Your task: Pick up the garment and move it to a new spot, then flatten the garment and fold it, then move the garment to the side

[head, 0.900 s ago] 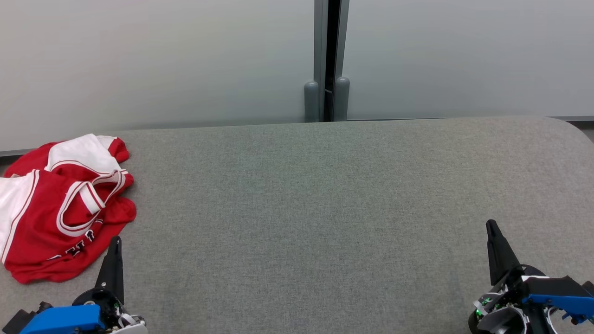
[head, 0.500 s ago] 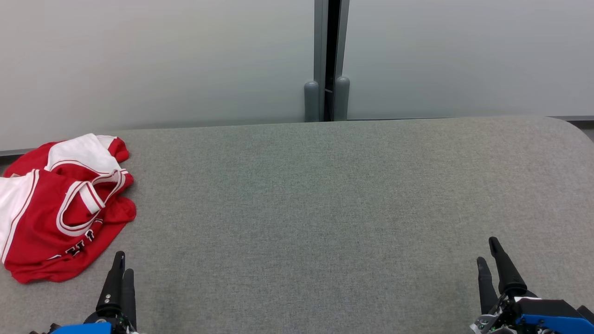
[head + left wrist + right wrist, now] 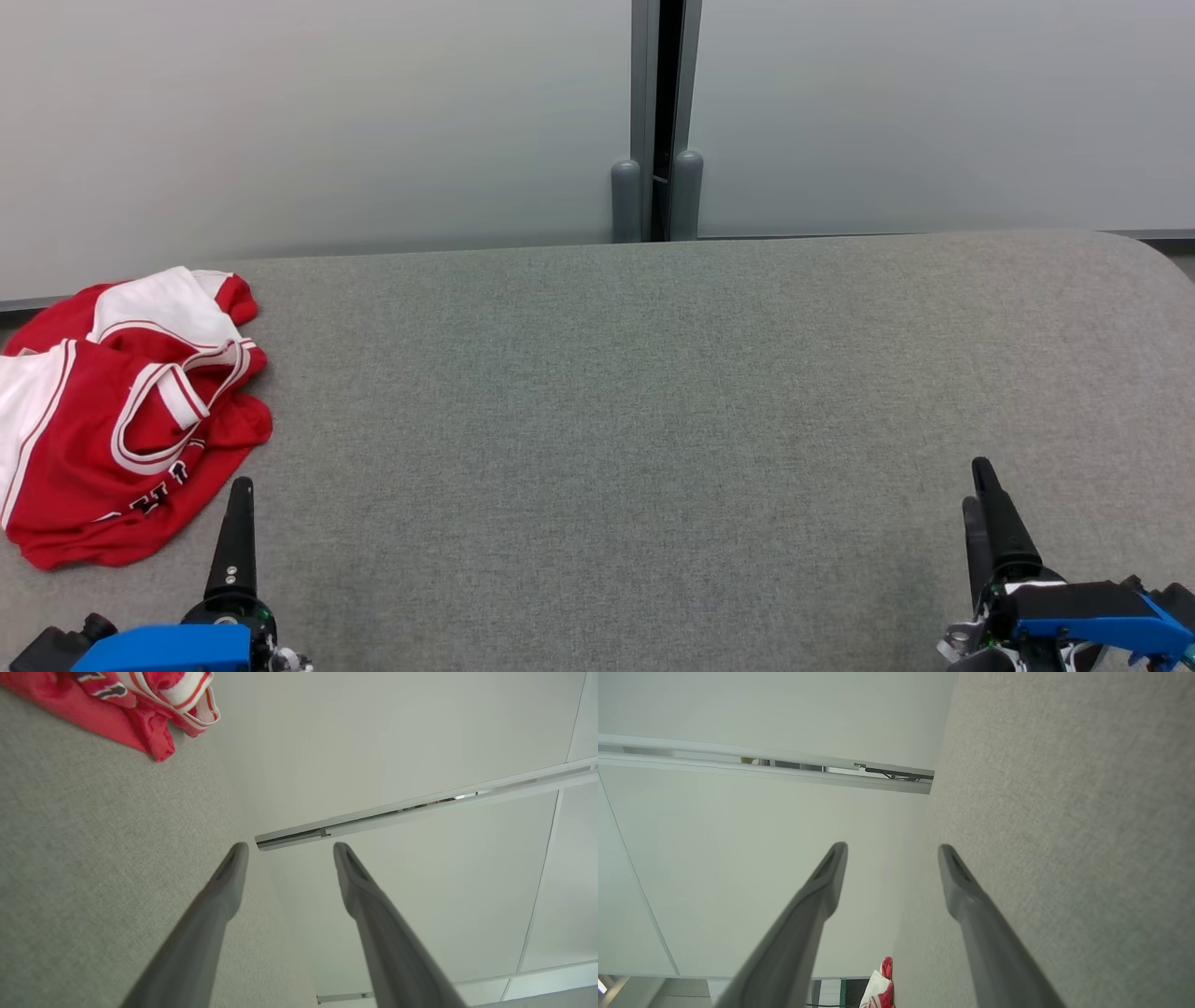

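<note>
Garment (image 3: pixel 121 420), crumpled at far left of frame, looks light and floppy; pinch a raised fold. Left gripper (image 3: pixel 289 847) and right gripper (image 3: pixel 892 847) spread, empty.

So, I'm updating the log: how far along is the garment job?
Done: nothing; the garment lies crumpled at the left end of the table. In hand: nothing; left gripper and right gripper are open, empty. Left: pick up, move, flatten, fold, set aside.

You're in a plain lab or office test space. A grey fabric-covered bench (image 3: pixel 653 373) stands against pale partition panels (image 3: pixel 280 121) joined by a grey post (image 3: pixel 642 112).
</note>
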`<state>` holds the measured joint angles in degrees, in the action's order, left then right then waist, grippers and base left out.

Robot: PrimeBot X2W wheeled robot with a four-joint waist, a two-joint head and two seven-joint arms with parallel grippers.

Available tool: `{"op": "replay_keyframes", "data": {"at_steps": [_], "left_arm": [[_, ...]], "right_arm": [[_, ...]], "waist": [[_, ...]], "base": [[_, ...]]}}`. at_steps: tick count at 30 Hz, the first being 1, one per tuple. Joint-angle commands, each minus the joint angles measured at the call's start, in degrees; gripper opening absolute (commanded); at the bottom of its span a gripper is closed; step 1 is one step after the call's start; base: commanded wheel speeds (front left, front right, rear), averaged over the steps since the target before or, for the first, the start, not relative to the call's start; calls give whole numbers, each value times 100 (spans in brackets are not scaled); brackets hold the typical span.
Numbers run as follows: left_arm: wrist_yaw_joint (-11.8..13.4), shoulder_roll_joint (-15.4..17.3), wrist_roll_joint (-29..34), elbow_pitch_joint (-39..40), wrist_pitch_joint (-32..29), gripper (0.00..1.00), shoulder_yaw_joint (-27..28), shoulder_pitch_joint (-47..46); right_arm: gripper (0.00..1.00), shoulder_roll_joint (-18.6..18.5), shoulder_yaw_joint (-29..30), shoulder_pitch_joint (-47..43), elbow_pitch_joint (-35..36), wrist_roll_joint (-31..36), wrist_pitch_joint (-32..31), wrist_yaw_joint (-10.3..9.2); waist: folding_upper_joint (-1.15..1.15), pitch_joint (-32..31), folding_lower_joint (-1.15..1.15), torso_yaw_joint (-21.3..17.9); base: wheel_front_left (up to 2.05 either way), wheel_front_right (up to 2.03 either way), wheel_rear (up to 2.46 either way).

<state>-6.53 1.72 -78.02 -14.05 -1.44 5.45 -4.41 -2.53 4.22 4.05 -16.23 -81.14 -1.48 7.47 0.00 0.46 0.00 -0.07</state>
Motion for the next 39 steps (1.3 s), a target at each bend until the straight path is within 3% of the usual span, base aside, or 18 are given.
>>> {"op": "replay_keyframes", "data": {"at_steps": [1,15,27,39], "left_arm": [[49,58,291,160,70,100,-29,-179],[366,76,2112,280,388,100,-324,-206],[517,106,3357,240,628,100,-490,-230],[623,137,4180,237,822,100,-595,-274]], "right_arm": [[100,-18,-34,186,134,308,67,2],[100,-24,-262,206,311,2036,388,2],[100,-29,-439,211,248,3061,625,2],[100,-32,-556,253,192,3808,823,3]], "waist": [[0,3,0,-1],[0,9,0,-6],[0,-10,0,-10],[0,-8,0,-14]], "base": [[0,0,0],[0,0,0],[0,0,0],[0,0,0]]}}
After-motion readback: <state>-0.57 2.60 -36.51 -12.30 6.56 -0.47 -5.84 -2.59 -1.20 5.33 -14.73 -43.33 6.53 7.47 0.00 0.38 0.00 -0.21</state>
